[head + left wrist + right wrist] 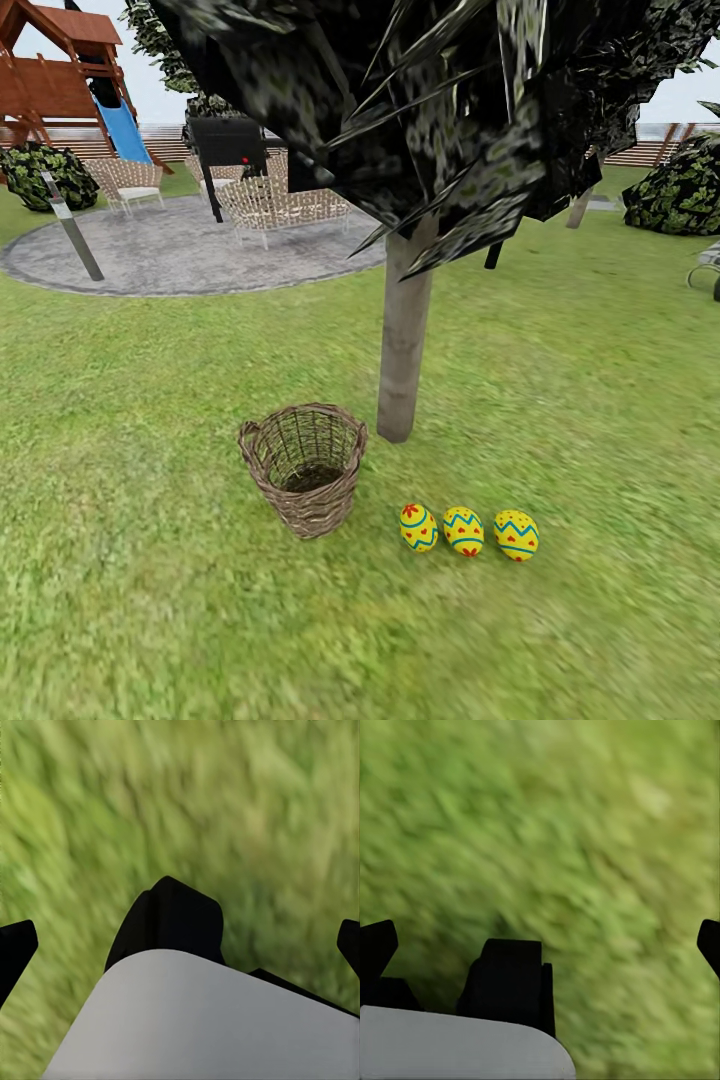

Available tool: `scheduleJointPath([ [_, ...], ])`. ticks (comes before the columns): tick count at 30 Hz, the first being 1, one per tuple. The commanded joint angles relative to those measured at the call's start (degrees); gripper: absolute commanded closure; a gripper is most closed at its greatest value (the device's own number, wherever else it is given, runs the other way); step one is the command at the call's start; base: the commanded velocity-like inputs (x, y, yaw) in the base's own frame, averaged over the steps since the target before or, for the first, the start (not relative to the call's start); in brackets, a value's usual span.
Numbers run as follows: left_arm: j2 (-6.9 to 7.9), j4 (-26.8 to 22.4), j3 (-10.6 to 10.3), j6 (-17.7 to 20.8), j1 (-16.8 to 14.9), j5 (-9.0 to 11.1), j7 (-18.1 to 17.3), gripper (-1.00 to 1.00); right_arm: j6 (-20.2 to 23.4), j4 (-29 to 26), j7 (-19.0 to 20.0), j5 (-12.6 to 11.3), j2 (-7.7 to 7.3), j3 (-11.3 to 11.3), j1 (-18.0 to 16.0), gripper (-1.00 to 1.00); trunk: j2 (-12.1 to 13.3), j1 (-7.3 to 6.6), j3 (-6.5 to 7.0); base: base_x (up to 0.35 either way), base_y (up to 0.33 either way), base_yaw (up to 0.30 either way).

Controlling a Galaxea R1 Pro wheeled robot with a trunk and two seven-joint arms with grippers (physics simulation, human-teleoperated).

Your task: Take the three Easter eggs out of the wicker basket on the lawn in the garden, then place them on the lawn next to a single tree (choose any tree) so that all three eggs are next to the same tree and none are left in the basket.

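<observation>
Under both wrist cameras you are looking at blurred lawn [247,802], with each arm pointing its claw down at the grass. Your left gripper [180,937] is showing its two dark fingertips [16,945] at opposite edges of the left wrist view, spread wide apart with nothing between them. Your right gripper [540,937] is standing the same way over the grass, fingertips [378,943] parted wide and holding nothing. Ahead of you, the wicker basket [305,466] is sitting upright on the lawn, and its inside is looking empty. The three Easter eggs [465,530] are lying in a row on the grass just beside the basket, near the foot of the tree [405,350], whose pale trunk is rising behind them into a dark crown. Open grass is stretching all around the eggs and toward you. Farther back you are seeing the grey patio [170,255] with wicker chairs [270,205], a playset with a blue slide [70,75], bushes [680,190] and a slat fence [655,145].
</observation>
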Motion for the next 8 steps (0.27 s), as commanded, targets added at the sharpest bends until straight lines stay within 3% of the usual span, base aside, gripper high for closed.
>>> scheduleJointPath([
  [1, 0.01, 0.0, 0.0, 0.0, 0.0, 0.0, 0.0, -1.00, 0.0, 0.0, 0.0, 0.0, 0.01, 0.0, 0.1, -1.00, 0.0, 0.00, 0.00, 0.000, 0.000, 0.000],
  [8, 0.02, 0.0, 0.0, 0.0, 0.0, 0.0, 0.0, -1.00, 0.0, 0.0, 0.0, -0.1, 0.01, 0.0, 1.0, -1.00, 0.0, 0.00, 0.00, 0.000, 0.000, 0.000],
])
